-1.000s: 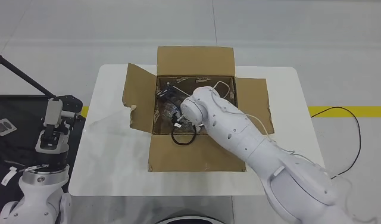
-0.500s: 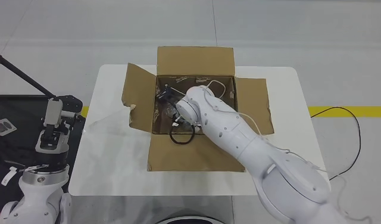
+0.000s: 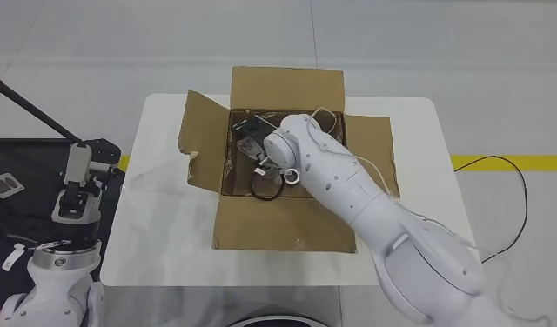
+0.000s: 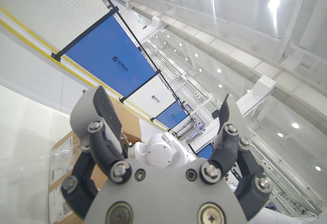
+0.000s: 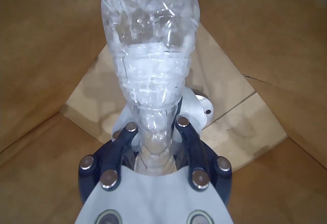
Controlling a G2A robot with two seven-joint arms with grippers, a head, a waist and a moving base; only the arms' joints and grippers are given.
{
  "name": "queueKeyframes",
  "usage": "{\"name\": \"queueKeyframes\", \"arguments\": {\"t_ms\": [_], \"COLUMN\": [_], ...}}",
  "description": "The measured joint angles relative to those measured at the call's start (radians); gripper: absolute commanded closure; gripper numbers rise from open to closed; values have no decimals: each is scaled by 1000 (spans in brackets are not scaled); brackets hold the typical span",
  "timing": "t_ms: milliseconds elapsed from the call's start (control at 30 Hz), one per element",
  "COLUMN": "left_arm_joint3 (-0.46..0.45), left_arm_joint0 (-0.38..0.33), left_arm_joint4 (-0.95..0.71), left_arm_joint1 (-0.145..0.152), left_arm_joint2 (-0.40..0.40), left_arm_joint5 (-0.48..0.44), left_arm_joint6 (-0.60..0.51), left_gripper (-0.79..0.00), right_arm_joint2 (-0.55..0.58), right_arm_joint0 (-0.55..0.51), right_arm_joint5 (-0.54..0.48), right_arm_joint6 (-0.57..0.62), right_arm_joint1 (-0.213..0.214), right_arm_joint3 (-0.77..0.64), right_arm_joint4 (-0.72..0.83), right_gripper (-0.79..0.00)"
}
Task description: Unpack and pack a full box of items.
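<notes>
**One bottle in the right pincer, inside the one open box**

You have one cardboard box (image 3: 287, 166) standing on the white bench (image 3: 409, 118). All four of its flaps are folded outward, and the left flap has a ragged edge. The board is plain brown and matte. In the right wrist view the box floor (image 5: 230, 120) is a paler tan, crossed by straight flap seams.

Your right pincer (image 5: 156, 130) is down inside the box, its two dark fingers closed on one clear plastic bottle (image 5: 150, 56). The bottle's walls are ribbed and wrinkled. Its narrow end sits between the fingers, and its broad, rounded end points away toward a corner of the box. Just behind the narrow end there is one pale grey part (image 5: 201, 105) with a rounded rim and a small hole. You cannot tell what it is.

From above, one loop of black cable (image 3: 265, 188) hangs from the right arm's wrist, and a thin white cable (image 3: 324, 118) curves near the far wall.

Your left pincer (image 4: 163, 99) is off the bench to the left and tipped upward. Its two fingers, with ridged black pads (image 4: 106, 110), are spread wide and hold nothing.
</notes>
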Motion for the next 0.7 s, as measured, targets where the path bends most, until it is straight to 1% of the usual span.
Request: {"name": "queueKeyframes", "arguments": {"t_ms": [200, 367, 467, 600, 700], "left_arm_joint3": [0, 0, 0, 0, 0], "left_arm_joint0": [0, 0, 0, 0, 0], "left_arm_joint4": [0, 0, 0, 0, 0], "left_arm_joint1": [0, 0, 0, 0, 0], "left_arm_joint2": [0, 0, 0, 0, 0], "left_arm_joint5": [0, 0, 0, 0, 0], "left_arm_joint6": [0, 0, 0, 0, 0], "left_gripper": [-785, -785, -785, -785, -785], "right_arm_joint2": [72, 169, 249, 365, 445], "right_arm_joint0": [-14, -66, -130, -246, -329], "right_arm_joint5": [-6, -24, -41, -57, -78], "right_arm_joint6": [22, 42, 65, 128, 149], "right_arm_joint1": [42, 99, 143, 202, 234], "right_arm_joint3": [-66, -198, -327, -536, -677], "right_arm_joint4": [-10, -15, -28, -65, -71], "right_gripper": [0, 0, 0, 0, 0]}}
